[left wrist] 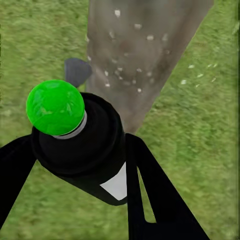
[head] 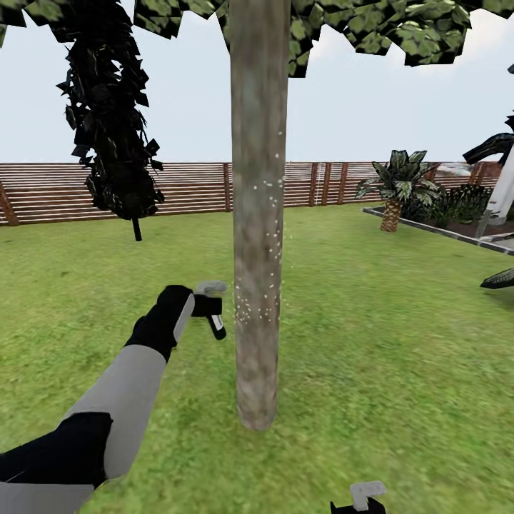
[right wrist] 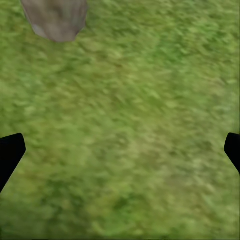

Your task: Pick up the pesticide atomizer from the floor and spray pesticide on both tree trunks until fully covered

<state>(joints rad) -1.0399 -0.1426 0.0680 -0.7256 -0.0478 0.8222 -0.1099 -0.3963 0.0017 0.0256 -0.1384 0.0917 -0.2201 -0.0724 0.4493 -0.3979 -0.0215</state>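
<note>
With its jaws clamping the pesticide atomizer (head: 214, 308) just beside the tree trunk (head: 258, 214) on the lawn, the left gripper (head: 203, 305) is spraying, white pesticide specks (head: 257, 303) dotting only some bark, so wider sweeping seems needed, while the right gripper (right wrist: 120, 150) is hanging with jaws apart.

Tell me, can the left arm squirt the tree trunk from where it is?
Probably yes. The left gripper holds the pesticide atomizer close beside the tree trunk, nothing between them, and white specks already dot the bark.
</note>
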